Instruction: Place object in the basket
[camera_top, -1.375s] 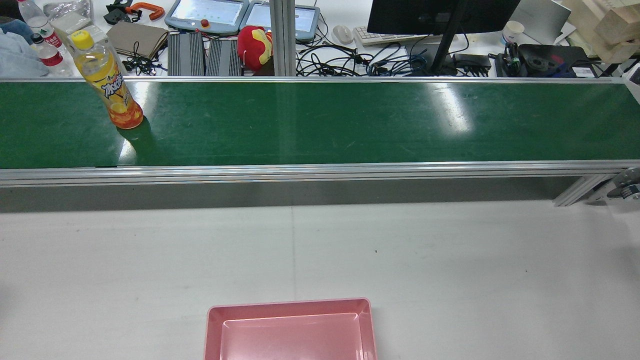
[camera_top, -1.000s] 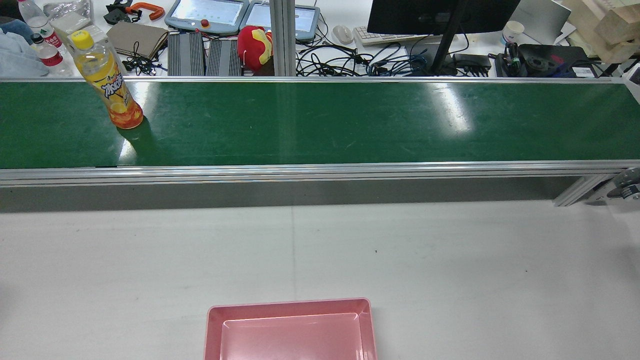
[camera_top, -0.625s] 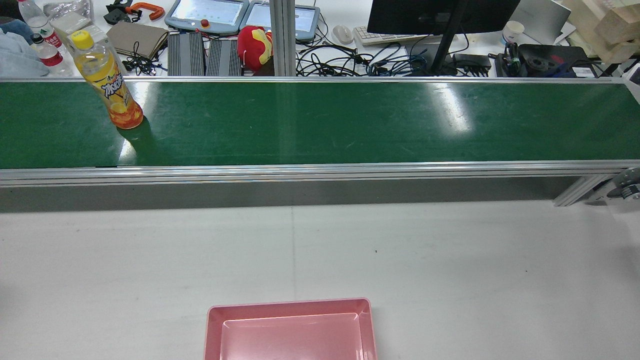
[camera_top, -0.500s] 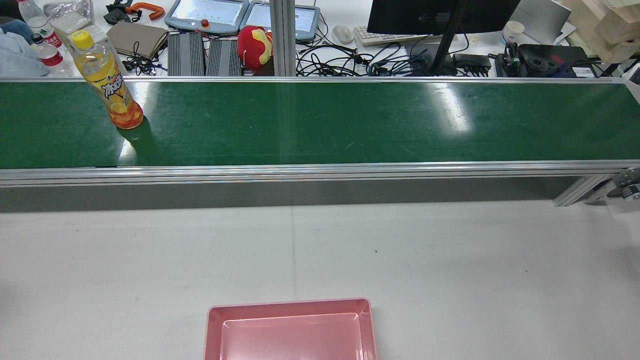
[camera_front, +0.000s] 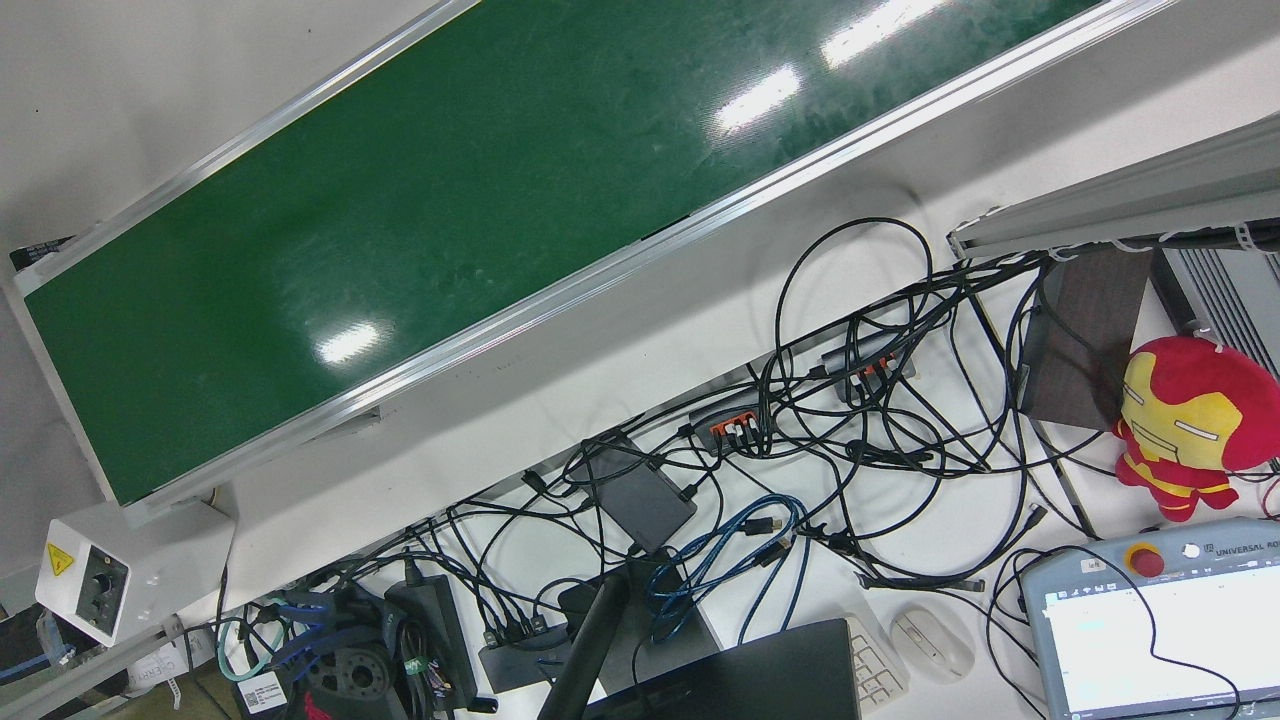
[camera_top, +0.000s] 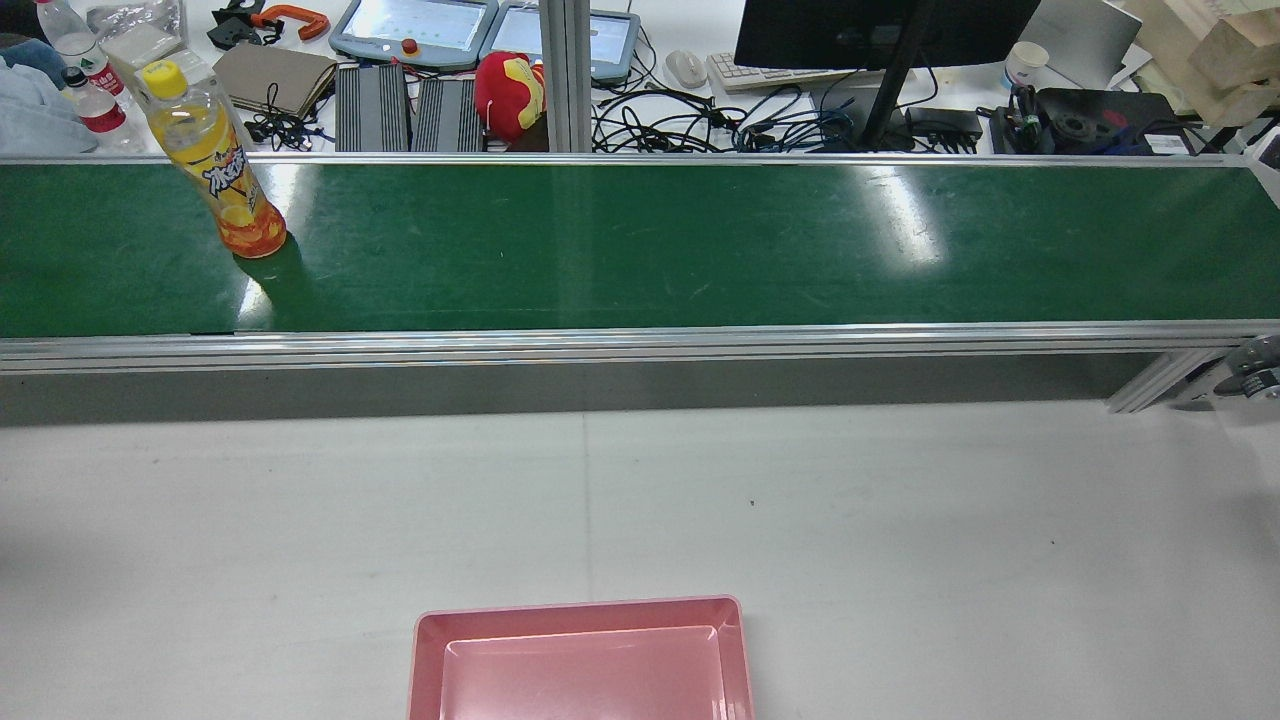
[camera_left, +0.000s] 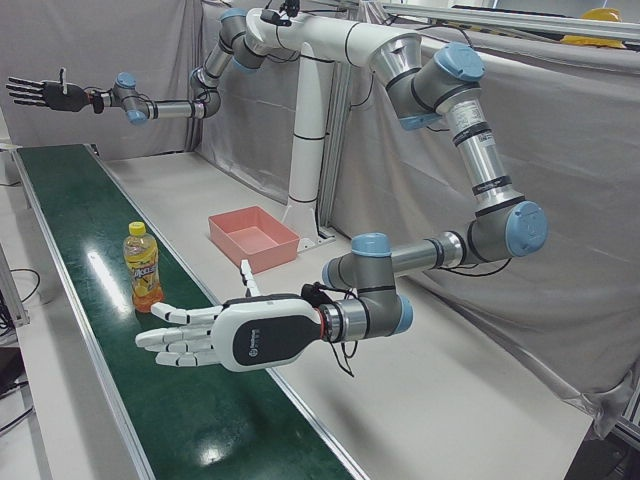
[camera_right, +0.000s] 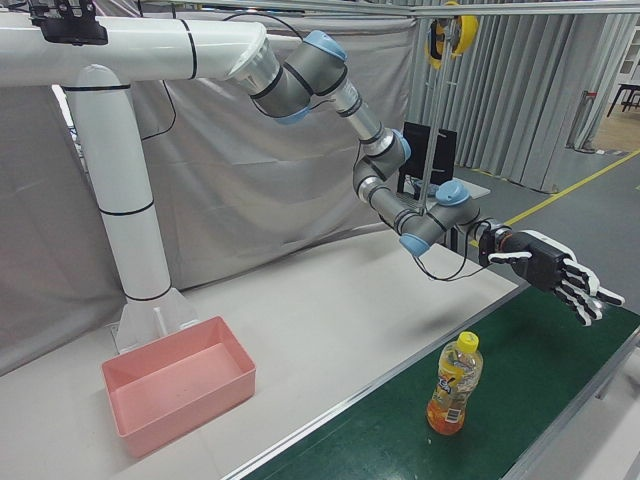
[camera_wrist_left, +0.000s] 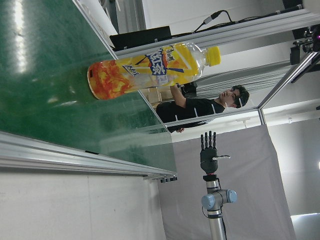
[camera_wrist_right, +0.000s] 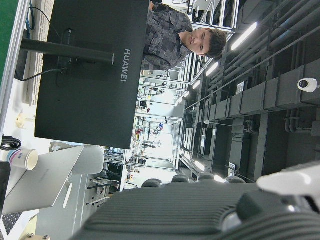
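My left hand (camera_left: 225, 338) is nearest, hovering on edge, thumb up, above the green belt (camera_left: 85, 215) with fingers spread and holding nothing. Just beyond its fingertips the orange drink bottle (camera_left: 143, 268) stands upright on the belt, not touched. I judge the step is the reach: I should keep the palm facing the bottle's side, come at its middle slowly, and close evenly so it does not tip. The pink basket (camera_left: 255, 238) waits empty on the table behind. Farthest, my right hand (camera_left: 42, 93) is also open and idle.

HUAWEI on monitor (camera_wrist_right: 95, 75), UNIVERSAL on pendant (camera_front: 1160, 630)
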